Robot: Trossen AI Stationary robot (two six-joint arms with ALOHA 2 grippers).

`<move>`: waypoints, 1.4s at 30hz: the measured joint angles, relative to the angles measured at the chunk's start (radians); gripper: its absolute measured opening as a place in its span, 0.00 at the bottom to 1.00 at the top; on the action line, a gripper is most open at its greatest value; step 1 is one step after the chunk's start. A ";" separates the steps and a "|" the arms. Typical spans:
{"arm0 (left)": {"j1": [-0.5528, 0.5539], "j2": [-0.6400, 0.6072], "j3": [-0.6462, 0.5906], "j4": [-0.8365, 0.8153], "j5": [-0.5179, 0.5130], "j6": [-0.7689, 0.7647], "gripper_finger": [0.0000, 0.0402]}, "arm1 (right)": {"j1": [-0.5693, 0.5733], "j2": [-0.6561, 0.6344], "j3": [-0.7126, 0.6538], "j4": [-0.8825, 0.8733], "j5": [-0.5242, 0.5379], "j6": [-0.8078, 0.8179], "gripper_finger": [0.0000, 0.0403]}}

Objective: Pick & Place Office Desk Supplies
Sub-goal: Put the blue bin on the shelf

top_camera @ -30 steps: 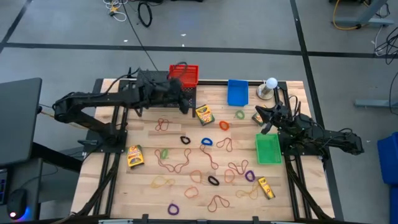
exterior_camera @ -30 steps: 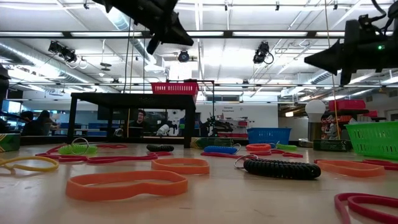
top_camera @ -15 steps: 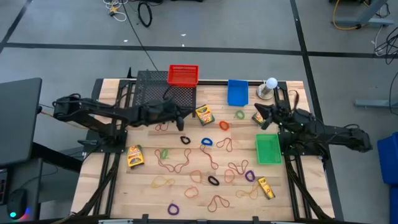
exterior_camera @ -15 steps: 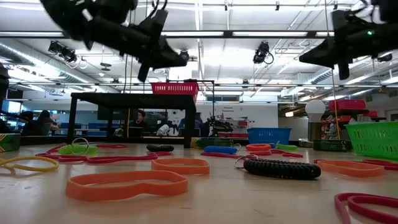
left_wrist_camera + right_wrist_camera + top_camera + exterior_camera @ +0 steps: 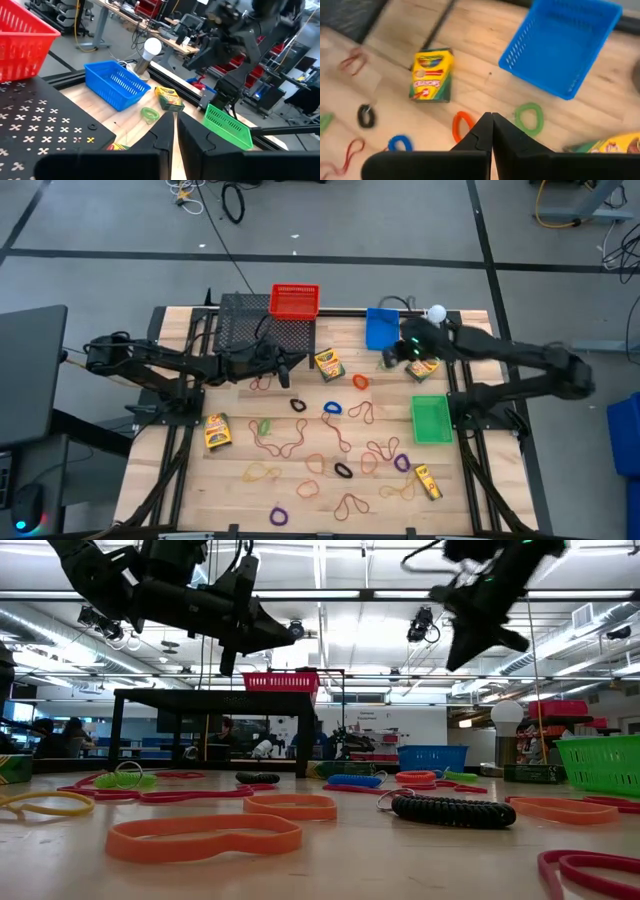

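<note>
Left tool (image 5: 297,366) raised above the wooden surface (image 5: 230,480), just in front of the black perforated metal tray (image 5: 245,320); fingers (image 5: 165,137) nearly together with only a thin slit between them, nothing held and nothing touched. Right tool (image 5: 395,352) raised too, at the near edge of the blue plastic basket (image 5: 381,328); fingers (image 5: 485,131) pressed together tip to tip, empty, clear of the surface.

Between the two tools, beside the black tray: a yellow cardboard crayon box (image 5: 329,364). Just right of the blue basket: a second yellow crayon box (image 5: 423,369), next to a small green rubber-band loop (image 5: 386,364) and an orange rubber-band loop (image 5: 360,381). Farther from the blue basket: a green plastic basket (image 5: 431,420), and many more thin rubber-band loops in brown, purple, blue and black scattered across the wood. On the black tray's far corner: a red plastic basket (image 5: 295,301).
</note>
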 joint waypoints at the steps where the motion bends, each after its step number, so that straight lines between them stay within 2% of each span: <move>1: 0.000 0.000 0.000 0.000 0.000 0.003 0.07 | -0.019 0.050 0.033 -0.013 -0.015 0.023 0.02; 4: 0.000 0.000 0.000 0.000 0.003 0.023 0.06 | -0.073 0.176 0.089 -0.056 -0.041 0.091 0.03; 7: 0.000 0.000 0.000 0.000 0.003 0.043 0.05 | -0.116 0.246 0.088 -0.077 -0.049 0.168 0.06; 11: 0.000 0.000 0.000 -0.001 0.044 0.044 0.04 | -0.155 0.265 0.052 -0.061 -0.021 0.196 0.13; 17: 0.000 0.000 0.000 -0.004 0.075 0.043 0.04 | -0.199 0.264 0.002 -0.023 0.117 0.204 0.27; 22: 0.000 0.000 0.000 -0.003 0.068 0.062 0.04 | -0.259 0.265 -0.112 0.165 0.096 0.206 0.32; 25: 0.000 0.000 0.000 -0.002 0.061 0.054 0.04 | -0.289 0.265 -0.168 0.263 0.079 0.204 0.32; 30: 0.000 0.000 0.000 -0.001 0.040 0.017 0.04 | -0.322 0.265 -0.212 0.310 0.075 0.184 0.27; 34: 0.000 0.000 0.000 -0.001 0.039 0.016 0.04 | -0.337 0.265 -0.243 0.373 0.032 0.170 0.23; 42: 0.000 -0.051 0.000 -0.049 0.028 0.081 0.01 | -0.339 0.265 -0.262 0.433 0.013 0.146 0.17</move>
